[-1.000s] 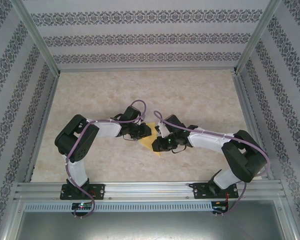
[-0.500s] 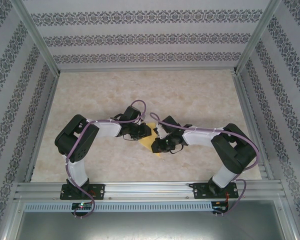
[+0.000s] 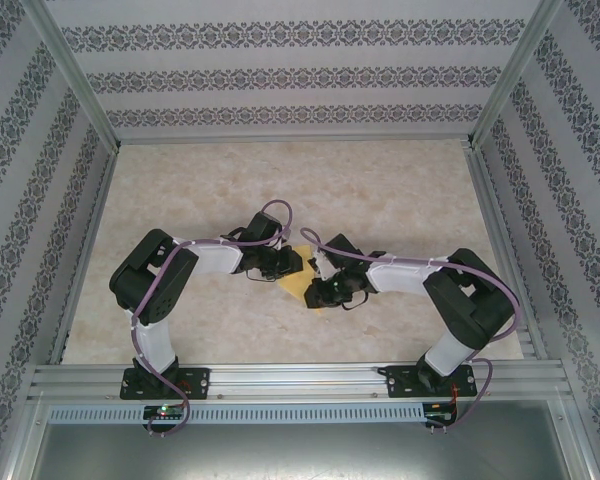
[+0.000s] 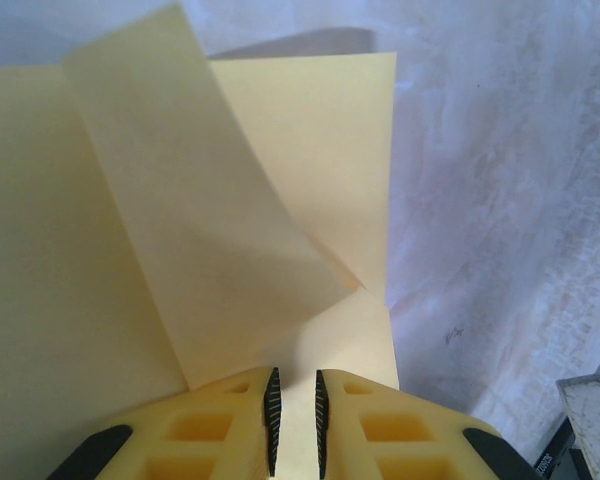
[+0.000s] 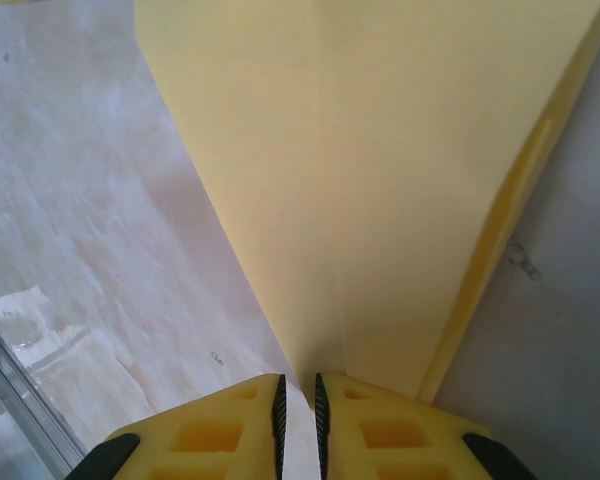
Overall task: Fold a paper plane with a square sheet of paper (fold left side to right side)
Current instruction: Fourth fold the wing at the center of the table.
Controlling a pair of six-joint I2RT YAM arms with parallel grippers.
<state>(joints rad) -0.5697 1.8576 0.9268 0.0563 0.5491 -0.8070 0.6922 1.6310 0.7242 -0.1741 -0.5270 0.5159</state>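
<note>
Folding step: left gripper and right gripper both slightly open at the yellow paper; square the raised flap before you crease.

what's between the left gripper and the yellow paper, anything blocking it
Nothing visible. The left gripper sits directly over the square sheet of paper, jaws nearly closed, with only the paper's own raised flap just ahead. The right gripper is likewise right at the paper's pointed end.
</note>
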